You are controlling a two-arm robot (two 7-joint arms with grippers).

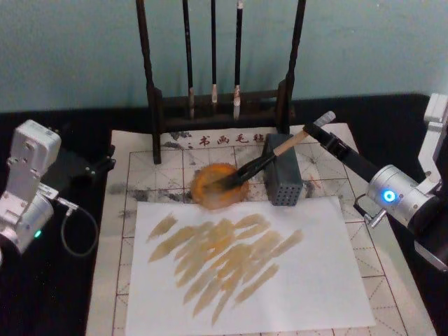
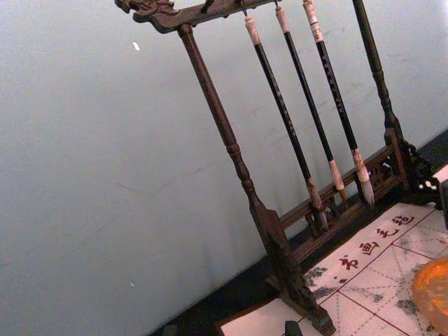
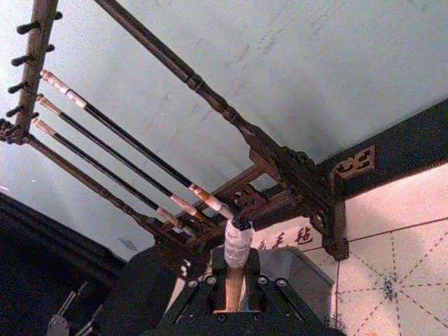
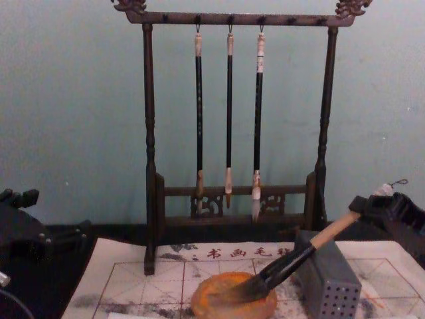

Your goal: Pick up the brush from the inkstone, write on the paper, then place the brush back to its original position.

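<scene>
The brush (image 1: 262, 162) lies slanted, its dark tip in the round orange inkstone (image 1: 206, 196) and its light-wood handle leaning on a grey perforated block (image 1: 283, 185). My right gripper (image 1: 316, 129) reaches in from the right and is shut on the handle's upper end. In the right wrist view the whitish end cap (image 3: 236, 245) sticks out between the fingers. The chest view shows the brush (image 4: 292, 262) sloping down into the inkstone (image 4: 212, 307). The paper (image 1: 120, 231), gridded with printed characters, lies flat under everything. My left gripper (image 1: 105, 164) is parked at the far left.
A plain white sheet (image 1: 315, 280) with several tan brush strokes lies on the gridded paper in front of the inkstone. A dark wooden rack (image 1: 217, 105) with three thin hanging brushes stands behind, against the wall. Black tabletop flanks both sides.
</scene>
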